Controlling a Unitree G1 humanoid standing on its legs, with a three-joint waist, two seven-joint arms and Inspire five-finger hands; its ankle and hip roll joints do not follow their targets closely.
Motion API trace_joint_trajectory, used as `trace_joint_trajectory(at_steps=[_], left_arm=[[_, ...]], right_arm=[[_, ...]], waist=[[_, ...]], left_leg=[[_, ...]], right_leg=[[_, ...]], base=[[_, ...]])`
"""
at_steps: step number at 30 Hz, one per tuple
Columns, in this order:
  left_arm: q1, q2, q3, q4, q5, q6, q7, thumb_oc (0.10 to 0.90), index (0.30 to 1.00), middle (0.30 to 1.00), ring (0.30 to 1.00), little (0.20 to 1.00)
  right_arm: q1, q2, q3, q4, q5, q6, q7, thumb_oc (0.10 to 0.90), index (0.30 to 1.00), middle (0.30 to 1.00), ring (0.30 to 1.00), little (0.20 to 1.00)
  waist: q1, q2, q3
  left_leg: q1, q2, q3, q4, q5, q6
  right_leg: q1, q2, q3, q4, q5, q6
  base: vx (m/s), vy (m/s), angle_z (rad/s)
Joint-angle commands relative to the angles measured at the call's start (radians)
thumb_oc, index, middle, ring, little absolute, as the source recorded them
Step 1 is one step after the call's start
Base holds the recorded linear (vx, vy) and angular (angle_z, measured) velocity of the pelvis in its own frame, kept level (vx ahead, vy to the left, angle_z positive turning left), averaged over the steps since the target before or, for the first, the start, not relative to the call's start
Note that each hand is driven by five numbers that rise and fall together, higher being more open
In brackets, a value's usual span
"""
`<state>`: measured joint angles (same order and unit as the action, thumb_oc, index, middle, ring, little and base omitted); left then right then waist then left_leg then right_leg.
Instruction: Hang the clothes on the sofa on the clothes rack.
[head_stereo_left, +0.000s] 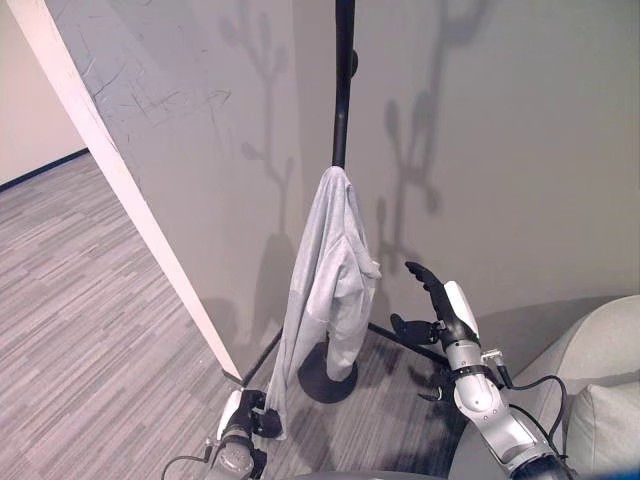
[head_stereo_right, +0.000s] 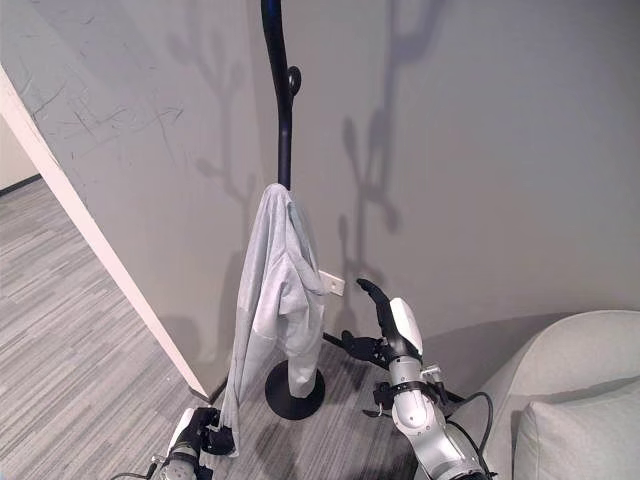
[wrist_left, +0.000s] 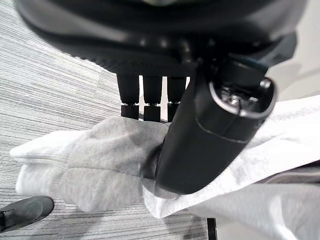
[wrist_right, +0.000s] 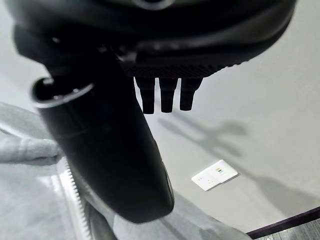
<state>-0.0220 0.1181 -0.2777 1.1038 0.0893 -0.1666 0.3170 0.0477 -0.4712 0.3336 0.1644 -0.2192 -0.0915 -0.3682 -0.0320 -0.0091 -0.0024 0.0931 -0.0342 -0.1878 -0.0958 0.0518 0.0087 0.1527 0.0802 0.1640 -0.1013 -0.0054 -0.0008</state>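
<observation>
Room: grey plank floor (head_stereo_left: 90, 300) is seen beside a beige wall (head_stereo_right: 480, 150) marked with faint scratches; a white corner trim (head_stereo_left: 120, 180) runs down the wall's edge.
Clothes rack: a black pole (head_stereo_left: 343, 80) stands upright on a round black base (head_stereo_right: 275, 395) close to the wall.
Garment: a light grey garment (head_stereo_left: 330, 270) is draped on the pole and hangs down to near the floor.
Left hand: the left hand (head_stereo_left: 240, 415) is curled round the garment's lower end, the cloth being pinched between thumb and fingers (wrist_left: 150, 97).
Right hand: the right hand (head_stereo_right: 390, 325) is held spread and holding nothing, just beside the garment.
Sofa: a grey sofa (head_stereo_right: 570, 380) is seen to the right.
Writing: a white wall plate (wrist_right: 215, 175) bears marks too small to be read.
</observation>
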Motion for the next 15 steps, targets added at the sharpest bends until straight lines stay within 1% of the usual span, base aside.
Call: trace_joint_trajectory(at_steps=[1,2,3,5,6,7,8,9,10,11,15], left_arm=[[-0.021,0.048,0.018,0.062,-0.032,-0.002,0.039,0.800,0.900,0.900,0.900,0.900],[-0.023,0.059,0.032,-0.011,-0.096,-0.018,0.051,0.800,0.900,0.900,0.900,0.900],[-0.023,0.059,0.032,-0.011,-0.096,-0.018,0.051,0.800,0.900,0.900,0.900,0.900],[-0.018,0.074,0.049,-0.089,-0.148,-0.034,0.053,0.800,0.900,0.900,0.900,0.900],[-0.010,0.085,0.060,-0.143,-0.184,-0.037,0.049,0.800,0.900,0.900,0.900,0.900],[0.010,0.115,0.073,-0.252,-0.225,-0.041,0.040,0.800,0.900,0.900,0.900,0.900],[0.011,0.115,0.073,-0.253,-0.225,-0.041,0.040,0.800,0.900,0.900,0.900,0.900],[0.028,0.134,0.083,-0.315,-0.255,-0.047,0.027,0.800,0.900,0.900,0.900,0.900],[0.090,0.184,0.121,-0.477,-0.314,-0.047,-0.007,0.800,0.900,0.900,0.900,0.900],[0.125,0.210,0.139,-0.538,-0.321,-0.047,-0.022,0.800,0.900,0.900,0.900,0.900],[0.215,0.260,0.217,-0.628,-0.362,-0.045,-0.084,0.800,0.900,0.900,0.900,0.900]], right_arm=[[-0.051,-0.006,-0.092,-0.072,0.023,-0.096,-0.033,0.800,0.900,0.900,0.900,0.900],[-0.049,-0.001,-0.090,-0.067,0.025,-0.093,-0.040,0.800,0.900,0.900,0.900,0.900],[-0.049,-0.001,-0.090,-0.067,0.025,-0.093,-0.040,0.800,0.900,0.900,0.900,0.900],[-0.045,0.001,-0.091,-0.065,0.027,-0.092,-0.043,0.800,0.900,0.900,0.900,0.900],[-0.041,0.002,-0.097,-0.068,0.026,-0.088,-0.045,0.800,0.900,0.900,0.900,0.900],[-0.034,0.002,-0.114,-0.074,0.029,-0.085,-0.045,0.800,0.900,0.900,0.900,0.900],[-0.033,0.002,-0.114,-0.074,0.029,-0.085,-0.045,0.800,0.900,0.900,0.900,0.900],[-0.030,0.001,-0.123,-0.071,0.030,-0.080,-0.044,0.800,0.900,0.900,0.900,0.900],[-0.021,-0.006,-0.153,-0.067,0.033,-0.064,-0.036,0.800,0.900,0.900,0.900,0.900],[-0.017,-0.007,-0.165,-0.062,0.033,-0.059,-0.029,0.800,0.900,0.900,0.900,0.900],[-0.012,-0.007,-0.196,-0.045,0.032,-0.043,-0.005,0.800,0.900,0.900,0.900,0.900]], waist=[[0.036,-0.050,-0.016],[0.040,-0.052,-0.015],[0.040,-0.052,-0.015],[0.044,-0.053,-0.014],[0.046,-0.052,-0.013],[0.049,-0.046,-0.011],[0.049,-0.047,-0.011],[0.050,-0.043,-0.010],[0.054,-0.033,-0.006],[0.055,-0.027,-0.004],[0.064,-0.014,-0.001]], left_leg=[[0.028,-0.049,-0.010,0.009,-0.137,0.064],[0.027,-0.049,-0.014,0.009,-0.135,0.062],[0.027,-0.049,-0.015,0.009,-0.135,0.062],[0.027,-0.049,-0.018,0.009,-0.134,0.061],[0.027,-0.049,-0.021,0.009,-0.133,0.060],[0.027,-0.049,-0.024,0.009,-0.132,0.060],[0.028,-0.049,-0.024,0.009,-0.132,0.060],[0.028,-0.049,-0.026,0.009,-0.131,0.060],[0.027,-0.050,-0.028,0.009,-0.129,0.060],[0.027,-0.050,-0.030,0.009,-0.128,0.060],[0.029,-0.053,-0.032,0.009,-0.125,0.060]], right_leg=[[-0.029,-0.002,-0.014,0.014,-0.072,0.005],[-0.028,-0.003,-0.020,0.014,-0.075,0.005],[-0.028,-0.003,-0.020,0.014,-0.075,0.005],[-0.026,-0.004,-0.027,0.014,-0.077,0.004],[-0.026,-0.004,-0.031,0.014,-0.079,0.004],[-0.024,-0.004,-0.035,0.014,-0.080,0.003],[-0.024,-0.004,-0.035,0.014,-0.080,0.003],[-0.023,-0.005,-0.038,0.014,-0.081,0.003],[-0.022,-0.007,-0.046,0.014,-0.082,0.003],[-0.020,-0.008,-0.050,0.014,-0.082,0.002],[-0.016,-0.010,-0.059,0.014,-0.083,0.001]], base=[[0.02,-0.036,0.07],[0.02,-0.029,0.08],[0.02,-0.032,0.10],[0.01,-0.030,0.09],[0.02,-0.039,0.10],[0.01,-0.027,0.10],[0.01,-0.020,0.11],[0.01,-0.009,0.12],[0.01,-0.009,0.14],[0.01,-0.006,0.12],[0.01,0.002,0.09]])
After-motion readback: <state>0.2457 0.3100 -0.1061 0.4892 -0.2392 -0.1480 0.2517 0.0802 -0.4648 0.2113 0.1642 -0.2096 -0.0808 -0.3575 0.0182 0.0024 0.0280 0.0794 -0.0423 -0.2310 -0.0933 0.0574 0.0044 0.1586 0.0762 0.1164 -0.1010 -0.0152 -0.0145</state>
